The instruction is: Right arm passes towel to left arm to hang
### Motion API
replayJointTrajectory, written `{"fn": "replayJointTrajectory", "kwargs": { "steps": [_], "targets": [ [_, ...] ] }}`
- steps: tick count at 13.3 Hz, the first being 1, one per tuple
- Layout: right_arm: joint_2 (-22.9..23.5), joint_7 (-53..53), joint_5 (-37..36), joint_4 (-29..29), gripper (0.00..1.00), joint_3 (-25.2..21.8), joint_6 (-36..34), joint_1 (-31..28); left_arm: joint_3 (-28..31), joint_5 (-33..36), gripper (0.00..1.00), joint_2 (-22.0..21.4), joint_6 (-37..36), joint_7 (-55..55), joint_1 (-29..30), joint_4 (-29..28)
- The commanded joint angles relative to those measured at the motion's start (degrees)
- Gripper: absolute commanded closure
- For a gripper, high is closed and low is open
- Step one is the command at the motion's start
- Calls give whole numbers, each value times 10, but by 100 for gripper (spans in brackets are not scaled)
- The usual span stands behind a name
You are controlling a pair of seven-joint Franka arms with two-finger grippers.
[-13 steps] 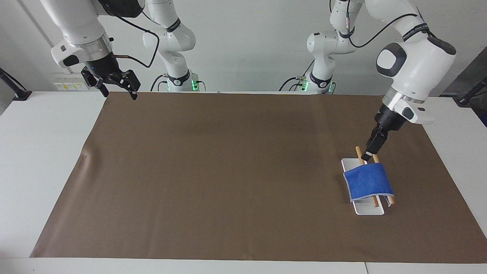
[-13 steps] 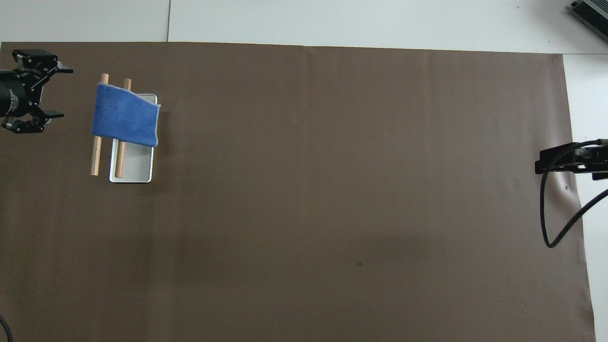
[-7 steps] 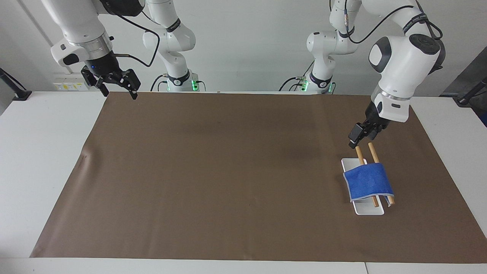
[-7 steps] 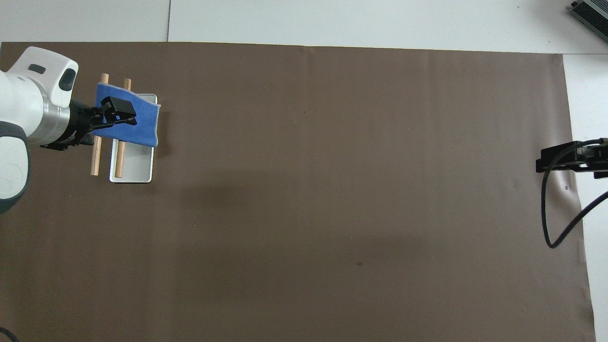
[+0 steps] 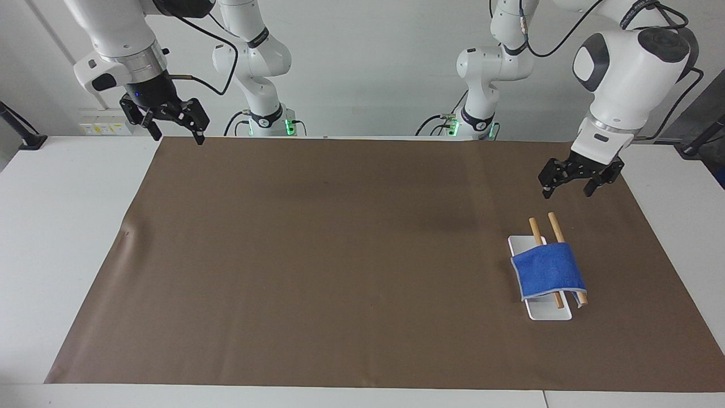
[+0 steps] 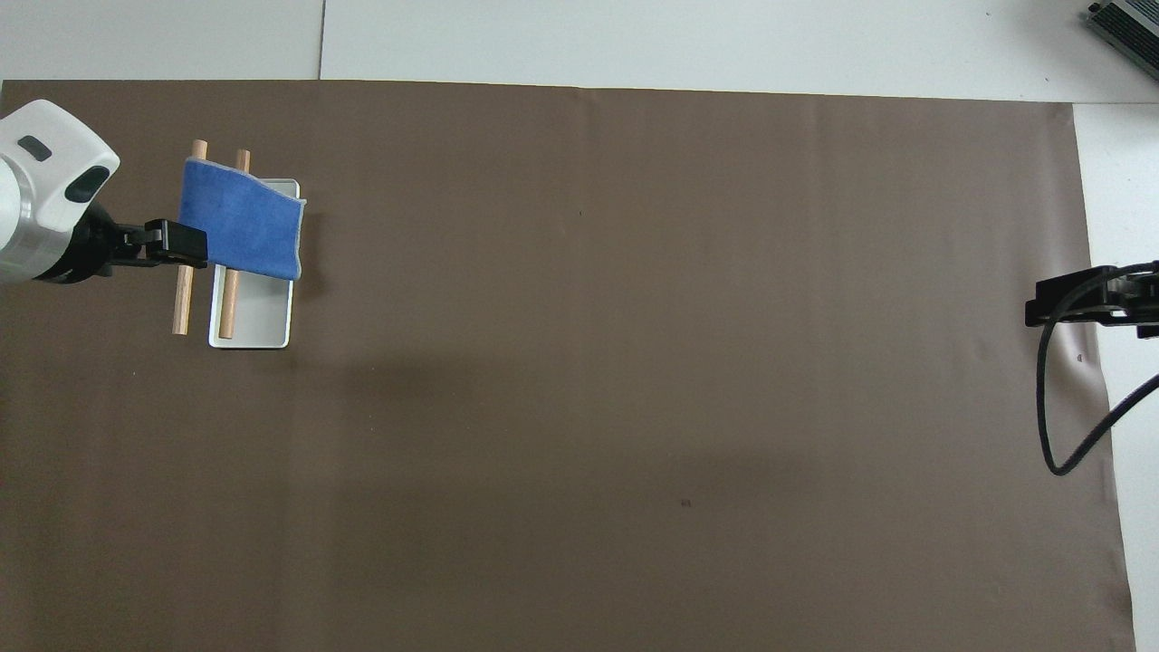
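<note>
The blue towel (image 5: 546, 271) (image 6: 240, 217) lies draped over two wooden rods (image 5: 556, 225) (image 6: 184, 303) at the left arm's end of the mat. One rod rests across a white tray (image 5: 548, 313) (image 6: 263, 317), the other beside it. My left gripper (image 5: 568, 191) (image 6: 186, 244) hangs open and empty in the air, over the mat just off the rods' bare ends and clear of the towel. My right gripper (image 5: 177, 136) (image 6: 1041, 308) waits open and empty, raised over the mat's corner at the right arm's end.
A brown mat (image 5: 340, 255) covers most of the white table (image 5: 62, 226). A black cable (image 6: 1055, 435) loops down from the right wrist. A dark device (image 6: 1127, 23) sits at the table's far corner on the right arm's side.
The left gripper rose slightly, turned its wrist and drew back toward its base, open throughout. The towel stayed on the rods. The right gripper rose slightly.
</note>
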Motion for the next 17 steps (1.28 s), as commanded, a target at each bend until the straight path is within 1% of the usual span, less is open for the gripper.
{"fn": "replayJointTrajectory", "kwargs": {
  "steps": [1,2,3,5,8,9,10,11,12,13,17],
  "targets": [
    [-4,8,2,-6,0,1,-5,2,-4,9,0,34,-89,16,1,81],
    [-7,8,2,-11,0,1,-5,2,-6,8,0,42,-116,17,1,110],
    [-7,5,1,-12,0,1,-4,2,-6,-5,0,30,-111,19,0,106],
    [-7,4,2,-12,0,1,-4,2,-4,-15,0,0,-111,14,-2,79],
    [-8,4,2,-13,0,1,-4,2,-4,-15,0,-8,-110,19,2,82],
    [-8,3,2,-13,0,1,-4,2,-3,-15,0,-14,-110,16,2,75],
    [-8,4,2,-14,0,1,-4,2,-3,-16,0,-31,-108,7,1,39],
    [-8,3,1,-15,0,1,-4,2,-3,-16,0,-55,-84,9,2,-7],
    [-8,3,1,-15,0,1,-4,2,-3,-16,0,-65,-48,12,8,-38],
    [-8,4,1,-16,0,1,-4,2,-3,-16,0,-70,-41,14,11,-47],
    [-9,3,2,-16,0,1,-4,1,-3,-16,0,-70,-47,15,13,-47]
  ]
}}
